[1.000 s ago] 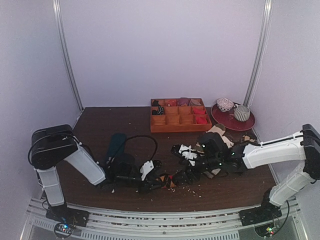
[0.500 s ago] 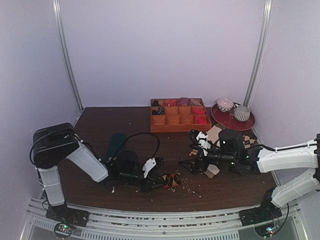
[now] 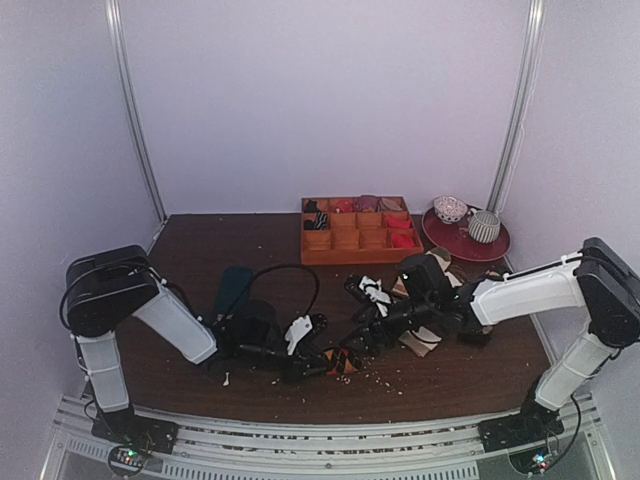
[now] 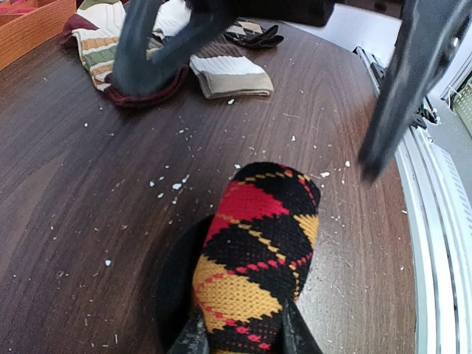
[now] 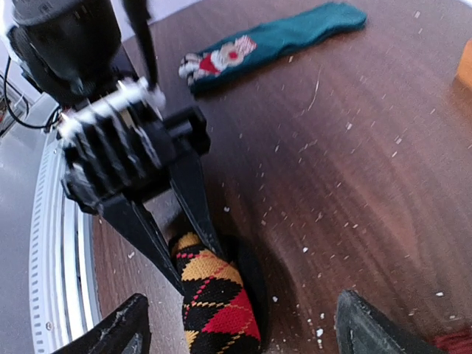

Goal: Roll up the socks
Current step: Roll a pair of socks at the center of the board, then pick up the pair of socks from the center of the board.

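Note:
The black socks with red and orange argyle diamonds lie as one tight roll on the dark wooden table, near its front edge. My left gripper is shut on the near end of the roll, one finger on each side, low on the table. My right gripper is open wide just above and beyond the roll's other end, not touching it. In the right wrist view the roll sits between the left gripper's black fingers.
A dark teal sock with a figure motif lies left of centre. Striped and brown socks are piled at the right. An orange compartment tray and a red plate with cups stand at the back. Crumbs litter the table.
My right gripper pulled back to the right half a second ago and has now come back left, open, over the roll. My left gripper has kept hold of the roll in place.

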Robot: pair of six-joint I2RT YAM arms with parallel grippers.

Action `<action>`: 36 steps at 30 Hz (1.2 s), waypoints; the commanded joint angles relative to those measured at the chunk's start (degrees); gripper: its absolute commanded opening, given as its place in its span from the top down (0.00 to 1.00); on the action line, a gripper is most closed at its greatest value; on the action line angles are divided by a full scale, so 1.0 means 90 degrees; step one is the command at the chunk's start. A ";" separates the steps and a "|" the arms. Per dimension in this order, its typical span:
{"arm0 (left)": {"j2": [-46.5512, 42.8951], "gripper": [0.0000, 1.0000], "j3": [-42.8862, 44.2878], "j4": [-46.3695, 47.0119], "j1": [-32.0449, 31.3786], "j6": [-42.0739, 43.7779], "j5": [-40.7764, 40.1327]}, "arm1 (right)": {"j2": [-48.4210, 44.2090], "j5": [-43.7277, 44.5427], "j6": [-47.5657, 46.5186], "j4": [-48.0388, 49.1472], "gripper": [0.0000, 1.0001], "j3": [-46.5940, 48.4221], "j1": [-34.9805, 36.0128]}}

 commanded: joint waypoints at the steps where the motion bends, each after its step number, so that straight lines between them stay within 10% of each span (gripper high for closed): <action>1: 0.0662 1.00 -0.0498 -0.2739 -0.0052 -0.0164 -0.0145 | 0.0425 -0.0431 -0.0040 -0.0672 0.12 0.0366 -0.0018; 19: 0.0661 1.00 -0.0443 -0.2782 -0.0052 -0.0087 -0.0122 | 0.1736 -0.1321 0.0230 -0.0797 0.17 0.0698 -0.0021; 36: 0.0581 0.92 -0.0212 -0.3049 -0.0052 0.0092 -0.0570 | 0.1924 -0.1549 0.0653 -0.0563 0.99 0.0702 -0.0027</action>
